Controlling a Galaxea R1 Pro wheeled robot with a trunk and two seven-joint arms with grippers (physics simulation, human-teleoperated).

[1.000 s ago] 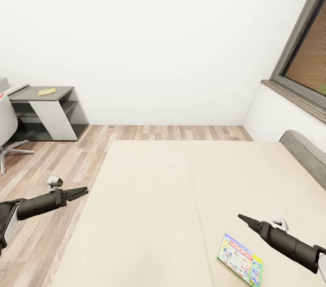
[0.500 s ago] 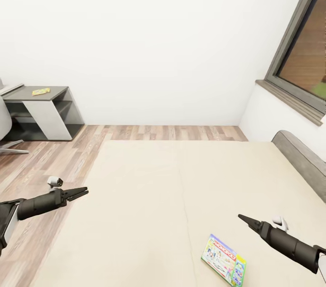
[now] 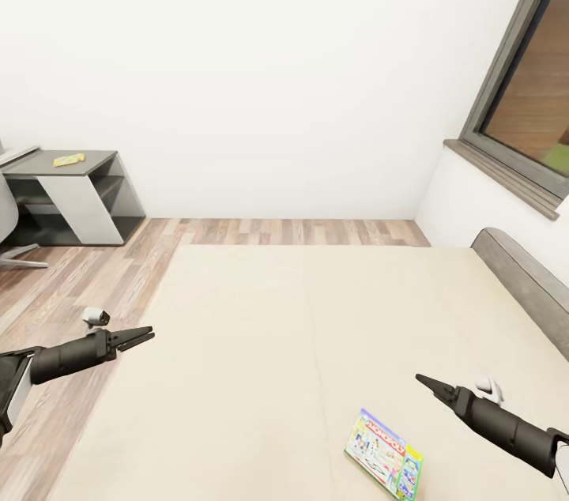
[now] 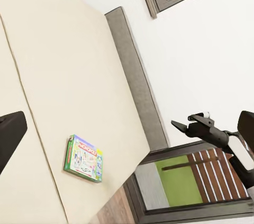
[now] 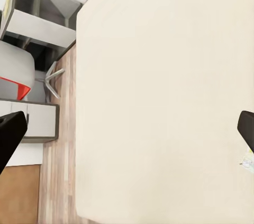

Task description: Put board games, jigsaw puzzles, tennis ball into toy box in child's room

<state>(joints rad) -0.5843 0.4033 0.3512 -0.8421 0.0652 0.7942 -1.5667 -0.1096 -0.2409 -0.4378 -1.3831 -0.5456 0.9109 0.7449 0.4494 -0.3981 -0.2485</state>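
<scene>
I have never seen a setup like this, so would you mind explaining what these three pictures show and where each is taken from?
These are simulator renders of a wheeled robot with two arms. The large picture comes from its head camera, looking down over a cream bed. The dark pointed things are its grippers: the left gripper over the bed's edge, the right gripper near a colourful board game lying flat on the bed. Neither holds anything. The other two pictures come from cameras near each wrist, so they look tilted; the left wrist one also shows the board game. A grey desk section stands by the far wall.
</scene>
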